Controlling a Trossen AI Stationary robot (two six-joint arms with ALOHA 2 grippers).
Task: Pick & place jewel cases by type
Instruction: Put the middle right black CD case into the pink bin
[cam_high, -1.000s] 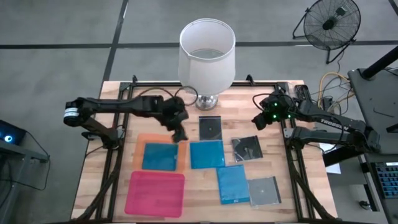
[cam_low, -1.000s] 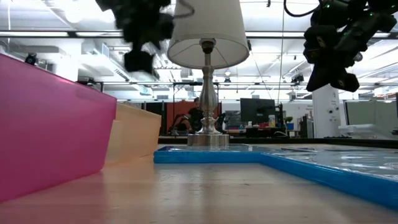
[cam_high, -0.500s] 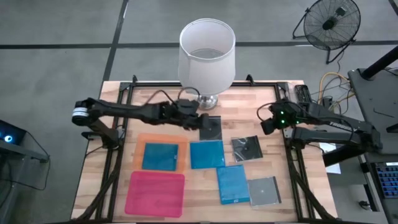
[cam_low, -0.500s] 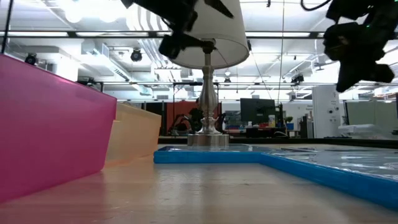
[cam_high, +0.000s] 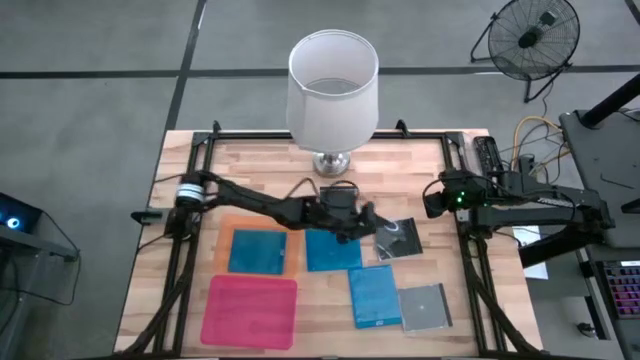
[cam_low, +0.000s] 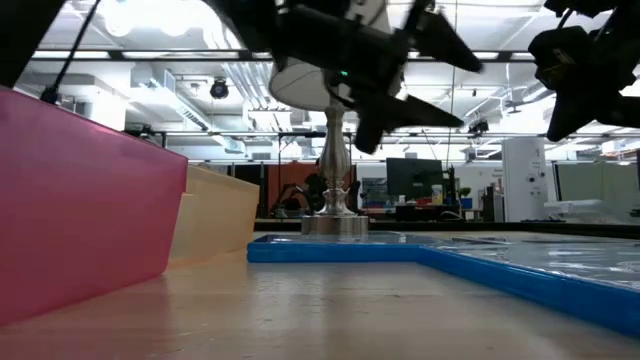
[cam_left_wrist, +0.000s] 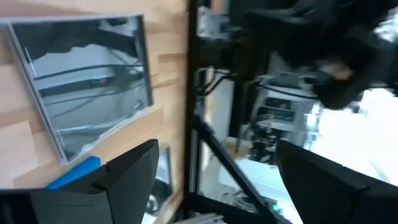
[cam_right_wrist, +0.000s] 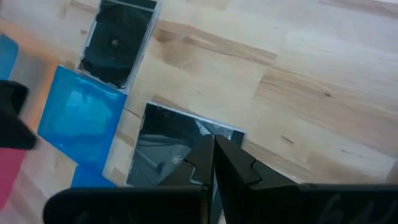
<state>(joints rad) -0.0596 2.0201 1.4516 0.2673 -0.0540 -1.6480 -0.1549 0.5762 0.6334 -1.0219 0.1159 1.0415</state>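
Observation:
Several jewel cases lie flat on the wooden table. One blue case (cam_high: 258, 250) lies in the orange bin (cam_high: 228, 225); two more blue cases (cam_high: 332, 248) (cam_high: 375, 295) lie at mid-table. A dark grey case (cam_high: 400, 238) and a clear-silvery case (cam_high: 425, 305) lie to the right. Another dark case (cam_right_wrist: 118, 43) lies near the lamp foot. My left gripper (cam_high: 372, 221) hovers open, nearly level, beside the grey case (cam_left_wrist: 81, 81), touching nothing. My right gripper (cam_right_wrist: 214, 165) is shut and holds nothing, raised by the table's right edge.
A white-shaded lamp (cam_high: 333, 95) stands at the far middle of the table. A pink bin stands at the near left, in front of the orange bin. Black frame rails (cam_high: 470, 270) run along the table's sides. A fan (cam_high: 528, 38) stands on the floor beyond.
My left gripper has swung from above the orange bin toward the table's right, past the lamp foot, sinking a little and rolling about its own axis; it has stayed open. My right gripper has drawn back a little toward the right edge, still shut. No case has moved.

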